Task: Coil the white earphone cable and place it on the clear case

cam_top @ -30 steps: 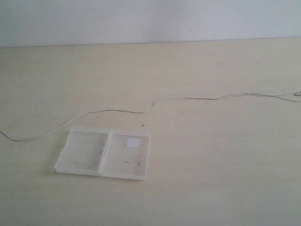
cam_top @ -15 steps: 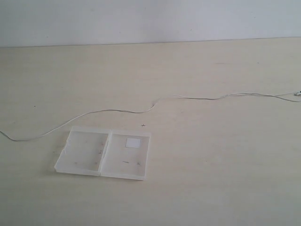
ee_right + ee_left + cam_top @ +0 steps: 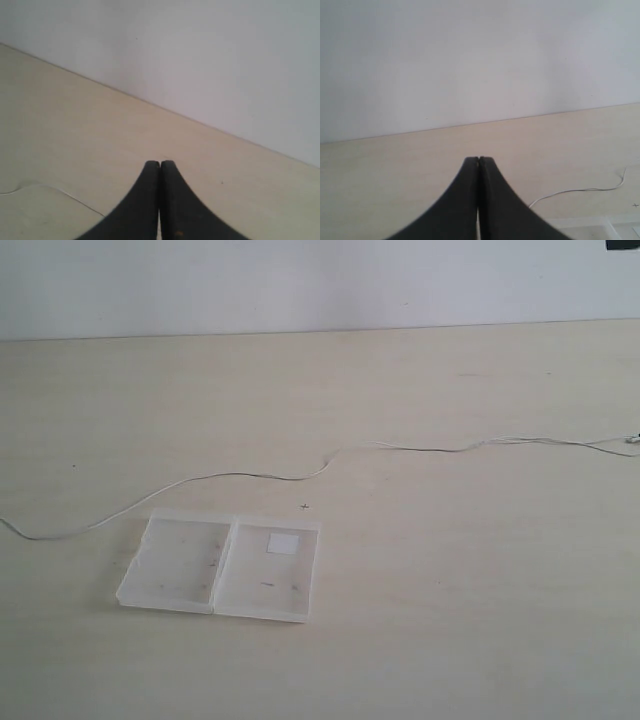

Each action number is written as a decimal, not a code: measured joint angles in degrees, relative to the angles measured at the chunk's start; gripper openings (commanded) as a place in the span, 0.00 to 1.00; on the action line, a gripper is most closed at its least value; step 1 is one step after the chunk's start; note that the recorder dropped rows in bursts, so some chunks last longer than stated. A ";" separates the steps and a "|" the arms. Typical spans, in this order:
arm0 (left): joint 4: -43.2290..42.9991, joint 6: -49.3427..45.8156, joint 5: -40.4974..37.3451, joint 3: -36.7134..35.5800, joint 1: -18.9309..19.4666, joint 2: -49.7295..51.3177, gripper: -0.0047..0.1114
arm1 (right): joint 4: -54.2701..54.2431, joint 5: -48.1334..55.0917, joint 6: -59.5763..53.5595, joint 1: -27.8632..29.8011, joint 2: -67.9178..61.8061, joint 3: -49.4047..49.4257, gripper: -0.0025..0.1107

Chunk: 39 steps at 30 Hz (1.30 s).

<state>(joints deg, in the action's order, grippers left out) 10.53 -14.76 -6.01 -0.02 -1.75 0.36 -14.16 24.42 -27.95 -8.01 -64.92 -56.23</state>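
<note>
Okay, I see left hand (image 3: 478, 161) and right hand (image 3: 160, 164) clenched, empty. White earphone cable (image 3: 240, 475) and clear case (image 3: 180, 565) unmoved; dark bit (image 3: 623, 244), maybe an arm, newly top corner.

This seems to be a simple robot lab, because a wide pale wooden table (image 3: 470, 620) stands against a plain white wall (image 3: 300, 285) and the black left gripper (image 3: 478, 160) hangs over it.

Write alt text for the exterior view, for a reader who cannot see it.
A thin white earphone cable lies uncoiled in a long wavy line across a pale table, reaching both side edges of the picture. Just nearer the camera, a clear case lies open flat, a small white sticker on its right half.
</note>
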 measured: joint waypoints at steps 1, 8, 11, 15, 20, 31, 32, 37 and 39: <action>0.00 0.00 0.00 0.00 0.00 0.00 0.04 | 4.00 2.09 5.01 0.00 -2.18 -2.55 0.02; 0.00 0.00 0.00 0.00 0.00 0.00 0.04 | 17.90 20.63 20.90 0.00 -16.42 -18.70 0.02; 0.00 0.00 0.00 0.00 0.00 0.00 0.04 | 19.86 32.26 22.33 0.00 -22.92 -24.98 0.02; 0.00 0.00 0.00 0.00 0.00 0.00 0.04 | 18.41 42.99 23.29 0.00 -30.91 -31.98 0.02; 0.00 0.00 0.00 0.00 0.00 0.00 0.04 | 6.24 44.90 10.54 0.00 -36.28 -36.83 0.02; 0.00 0.00 0.00 0.00 0.00 0.00 0.04 | -1.63 45.63 -0.60 -3.24 -40.24 -40.15 0.10; 0.00 0.00 0.00 0.00 0.00 0.00 0.04 | -0.61 45.63 -0.76 -4.15 -40.83 -40.29 0.12; 0.00 0.00 0.00 0.00 0.00 0.00 0.04 | 3.50 45.63 -4.64 -9.41 -44.15 -40.49 0.21; 0.00 0.00 0.00 0.00 0.00 0.00 0.04 | 4.55 45.63 -7.66 -10.92 -45.48 -40.49 0.23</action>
<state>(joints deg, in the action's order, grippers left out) 10.53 -14.76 -6.01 -0.02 -1.75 0.36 -9.62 70.05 -35.61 -18.92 -110.40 -96.72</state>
